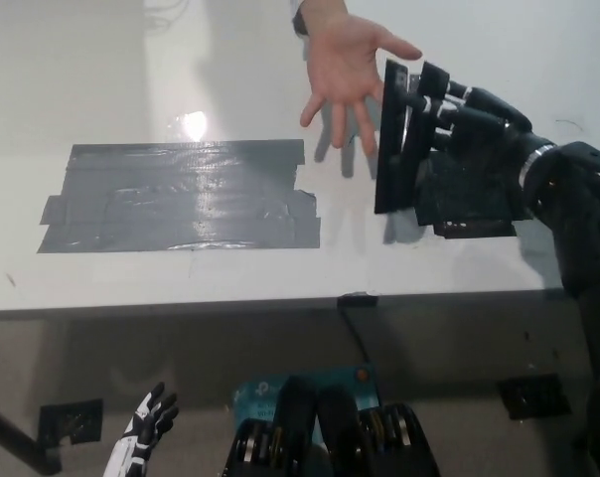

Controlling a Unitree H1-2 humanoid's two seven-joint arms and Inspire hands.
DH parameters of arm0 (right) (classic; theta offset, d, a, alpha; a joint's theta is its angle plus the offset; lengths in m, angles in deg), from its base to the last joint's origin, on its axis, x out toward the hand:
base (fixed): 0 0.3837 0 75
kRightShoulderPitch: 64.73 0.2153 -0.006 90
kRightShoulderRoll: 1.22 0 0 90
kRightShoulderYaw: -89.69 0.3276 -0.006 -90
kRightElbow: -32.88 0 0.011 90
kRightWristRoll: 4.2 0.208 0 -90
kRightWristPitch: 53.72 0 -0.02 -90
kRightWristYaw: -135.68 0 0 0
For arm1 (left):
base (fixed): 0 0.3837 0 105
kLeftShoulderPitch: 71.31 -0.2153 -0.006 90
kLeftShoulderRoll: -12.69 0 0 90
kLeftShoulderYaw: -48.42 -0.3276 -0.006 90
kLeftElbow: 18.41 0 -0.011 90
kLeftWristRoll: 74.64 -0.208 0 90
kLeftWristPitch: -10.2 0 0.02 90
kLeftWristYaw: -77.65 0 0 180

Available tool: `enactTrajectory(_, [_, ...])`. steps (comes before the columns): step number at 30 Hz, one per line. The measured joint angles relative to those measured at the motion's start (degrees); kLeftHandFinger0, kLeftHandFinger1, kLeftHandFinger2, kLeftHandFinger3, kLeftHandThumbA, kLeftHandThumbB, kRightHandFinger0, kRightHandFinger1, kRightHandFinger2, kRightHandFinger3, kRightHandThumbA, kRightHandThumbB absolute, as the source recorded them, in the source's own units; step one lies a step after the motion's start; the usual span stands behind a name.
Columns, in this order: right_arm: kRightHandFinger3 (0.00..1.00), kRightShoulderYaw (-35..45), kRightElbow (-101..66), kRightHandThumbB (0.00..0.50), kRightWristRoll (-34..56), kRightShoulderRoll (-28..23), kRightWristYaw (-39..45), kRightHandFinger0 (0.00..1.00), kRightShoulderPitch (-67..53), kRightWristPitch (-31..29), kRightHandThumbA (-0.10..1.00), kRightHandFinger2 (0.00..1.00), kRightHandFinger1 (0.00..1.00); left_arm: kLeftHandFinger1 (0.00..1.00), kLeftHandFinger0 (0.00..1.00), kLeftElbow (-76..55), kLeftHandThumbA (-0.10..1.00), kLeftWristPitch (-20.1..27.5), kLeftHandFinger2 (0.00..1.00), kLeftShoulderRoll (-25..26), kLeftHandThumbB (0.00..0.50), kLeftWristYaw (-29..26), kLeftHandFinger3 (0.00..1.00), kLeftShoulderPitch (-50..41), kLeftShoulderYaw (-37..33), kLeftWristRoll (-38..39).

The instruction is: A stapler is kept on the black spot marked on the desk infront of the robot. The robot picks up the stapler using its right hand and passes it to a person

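Note:
My black right hand [459, 149] is shut on the black stapler [391, 139], which it holds on end above the white desk [181, 278], left of the black taped spot [181, 194]. A person's open hand [348, 60], palm up, reaches in from the top edge and hovers just left of and above the stapler's upper end, close to it. I cannot tell whether the two touch. My white left hand [141, 437] rests below the desk edge at the lower left, fingers apart and holding nothing.
The desk's front edge runs across the picture at about two thirds of its height, with dark floor below. Small black tape patches [70, 421] lie on the floor at lower left and lower right [534, 396].

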Motion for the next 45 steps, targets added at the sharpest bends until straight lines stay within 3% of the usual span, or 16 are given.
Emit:
enactTrajectory(20, [0.0,6.94,13.78,0.112,5.19,5.33,-11.18,0.0,21.79,0.25,1.0,0.0,0.0,0.92,0.97,-0.07,1.0,-0.11,0.97,0.05,0.5,0.08,1.0,0.01,0.03,0.12])
enactTrajectory(24, [0.0,8.67,15.86,0.106,5.18,5.52,-12.95,0.0,25.09,0.25,1.0,0.0,0.0,0.92,0.97,-0.07,1.0,-0.07,0.97,0.16,0.5,0.1,1.0,0.0,0.01,0.14])
enactTrajectory(26, [0.0,8.79,16.29,0.077,5.11,5.53,-13.31,0.0,25.62,0.23,1.0,0.0,0.0,0.92,0.95,-0.07,1.0,-0.06,0.96,0.18,0.5,0.1,1.0,-0.01,0.01,0.13])
enactTrajectory(38, [0.0,8.52,25.11,0.093,2.12,6.0,-16.93,0.0,29.91,-1.74,1.0,0.0,0.0,0.93,0.95,-0.14,1.0,-0.27,0.97,0.51,0.488,0.09,1.0,1.5,0.09,-0.03])
enactTrajectory(45, [0.0,8.62,26.65,0.047,1.51,5.99,-16.94,0.0,31.71,-3.56,1.0,0.0,0.0,0.92,0.9,-0.88,1.0,-0.67,0.95,0.68,0.5,0.09,1.0,4.97,0.24,0.02])
